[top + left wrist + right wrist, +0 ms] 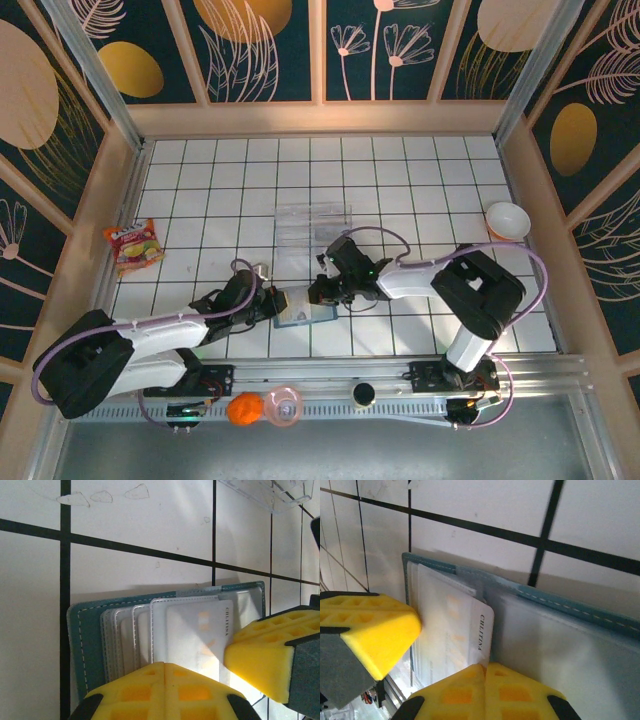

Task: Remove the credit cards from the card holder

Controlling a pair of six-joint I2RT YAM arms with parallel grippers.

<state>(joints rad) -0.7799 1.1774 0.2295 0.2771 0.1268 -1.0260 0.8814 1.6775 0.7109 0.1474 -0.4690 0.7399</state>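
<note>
The card holder (pixel 300 318) lies open on the white tiles, a teal wallet (pixel 85 640) with stitched pale pockets inside. A whitish credit card (pixel 195 640) printed with dark letters sticks partway out of one pocket. My left gripper (pixel 275 300) is shut, its yellow tips (pixel 165 666) resting on the pockets beside that card. From the other side my right gripper (pixel 320 293) is shut (pixel 485 667) on the card's (pixel 450 630) outer edge, next to the card holder's middle fold. More pale cards sit tucked in the neighbouring pockets.
A clear plastic tray (pixel 312 225) stands just beyond the wallet. A snack packet (pixel 133 245) lies at the left wall and a white bowl (pixel 507 220) at the right. An orange ball (pixel 244 408) and a pink item (pixel 283 405) rest on the front rail.
</note>
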